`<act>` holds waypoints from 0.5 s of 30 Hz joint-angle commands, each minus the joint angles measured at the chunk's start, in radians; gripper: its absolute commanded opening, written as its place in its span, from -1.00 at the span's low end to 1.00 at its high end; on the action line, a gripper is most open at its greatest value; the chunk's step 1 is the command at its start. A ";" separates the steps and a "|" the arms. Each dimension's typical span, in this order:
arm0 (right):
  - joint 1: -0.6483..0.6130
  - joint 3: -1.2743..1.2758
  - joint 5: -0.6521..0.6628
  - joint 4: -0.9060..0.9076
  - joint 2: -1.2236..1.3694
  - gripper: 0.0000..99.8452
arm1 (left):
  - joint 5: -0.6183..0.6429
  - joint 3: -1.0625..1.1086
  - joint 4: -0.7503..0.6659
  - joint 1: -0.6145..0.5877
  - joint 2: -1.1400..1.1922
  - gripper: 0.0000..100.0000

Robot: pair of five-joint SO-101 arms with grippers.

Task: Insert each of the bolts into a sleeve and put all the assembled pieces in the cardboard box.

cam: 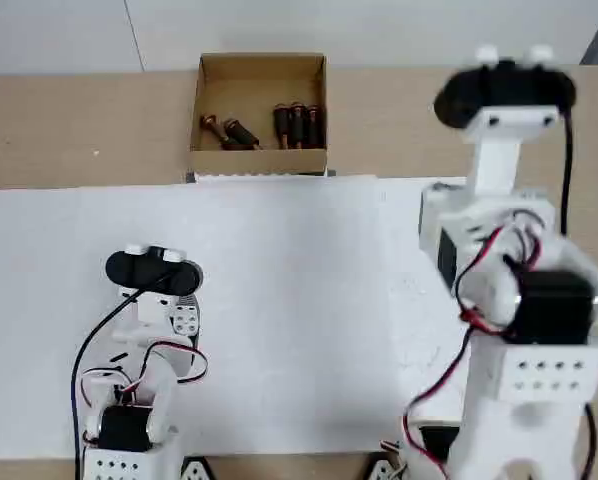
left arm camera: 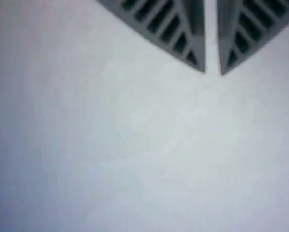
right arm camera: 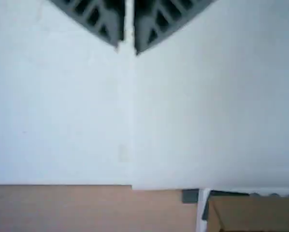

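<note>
Left arm (cam: 144,400) sits folded at lower left of the high view, right arm (cam: 519,300) stands tall at the right edge. Both are over the white paper (cam: 299,300) that covers the near part of the table (cam: 79,120).

Left gripper (left arm camera: 213,71) is at the top of the left wrist view: fingers almost together, a thin slit between the tips, nothing held, plain paper below it. Right gripper (right arm camera: 127,48) is at the top of the right wrist view, same state: narrow slit, nothing held. It hangs over a seam in the paper, with a corner of the cardboard box (right arm camera: 251,215) at lower right beyond the paper edge.

In the high view the cardboard box (cam: 259,160) is at upper centre, just past the far edge of the paper. Assembled pieces (cam: 297,124) lie inside it: three side by side at its right, two loosely angled at its left.
</note>
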 commanded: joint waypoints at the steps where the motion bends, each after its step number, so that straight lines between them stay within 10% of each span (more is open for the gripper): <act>1: 0.018 0.279 -0.006 -0.159 -0.163 -1.00 | -0.003 -0.004 -0.003 0.002 -0.009 -0.99; 15: 0.013 1.174 -0.002 -0.509 -0.788 -1.00 | -0.003 -0.004 -0.003 0.002 -0.009 -0.99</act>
